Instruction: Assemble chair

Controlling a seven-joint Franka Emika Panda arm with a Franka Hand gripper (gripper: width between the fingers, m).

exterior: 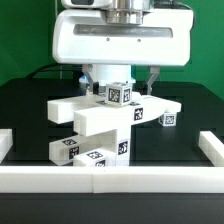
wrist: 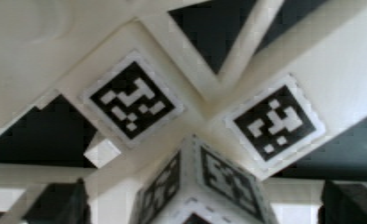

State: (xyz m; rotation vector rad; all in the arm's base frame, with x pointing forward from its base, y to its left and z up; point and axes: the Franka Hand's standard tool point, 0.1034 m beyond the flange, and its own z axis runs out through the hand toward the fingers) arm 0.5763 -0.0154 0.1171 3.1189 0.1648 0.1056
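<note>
On the black bench point(exterior: 25, 100), the white chair parts point(exterior: 100, 122) sit in a pile in the middle, just past the long white rail point(exterior: 110, 182). At the exterior view's left, a long bar point(exterior: 62, 108) sticks out of the pile. Below it are blocks with black-and-white tags point(exterior: 68, 150). On top of the pile sits a tagged cube point(exterior: 121, 94). The claw point(exterior: 122, 84) hangs over it, spread wide with one finger on each side, not pinching it. At the exterior view's right, a small cube point(exterior: 168, 120) sits close to the pile.

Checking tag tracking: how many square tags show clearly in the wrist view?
3, close together on adjoining white faces: first tag, second tag, third tag. Others may be hidden or blurred.
</note>
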